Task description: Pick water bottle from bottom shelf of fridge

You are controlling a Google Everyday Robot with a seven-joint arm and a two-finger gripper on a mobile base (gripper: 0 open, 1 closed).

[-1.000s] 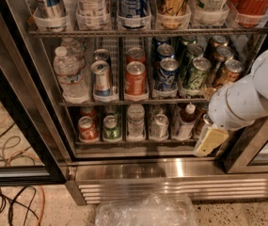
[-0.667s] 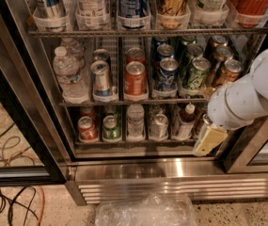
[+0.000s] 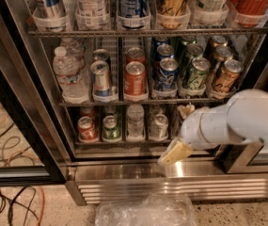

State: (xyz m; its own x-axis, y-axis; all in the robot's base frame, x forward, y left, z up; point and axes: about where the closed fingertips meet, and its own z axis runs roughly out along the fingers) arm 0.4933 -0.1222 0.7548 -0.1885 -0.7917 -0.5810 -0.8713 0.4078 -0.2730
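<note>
The fridge [image 3: 124,171] stands open in front of me. On its bottom shelf [image 3: 124,141] the water bottle [image 3: 135,121], small, clear and ribbed, stands upright in the middle lane between a green can [image 3: 110,128] and a silver can [image 3: 159,126]. A red can [image 3: 87,129] stands at the far left. My gripper [image 3: 173,153], with a pale yellow tip on a white arm [image 3: 232,121], reaches in from the right. It hangs just below the shelf's front edge, to the right of and lower than the bottle, not touching it. The arm partly hides a bottle with an amber neck [image 3: 186,111].
The middle rack holds larger clear bottles [image 3: 70,74] at the left and several cans [image 3: 134,79]. The slatted steel grille [image 3: 180,187] runs below. A crumpled clear plastic bag [image 3: 145,211] lies on the floor, and cables [image 3: 11,201] lie at the left. The black door frame [image 3: 16,107] is at the left.
The arm has swung left and slightly down, so the gripper tip now lies nearer the middle lanes. The bottles and cans have not moved.
</note>
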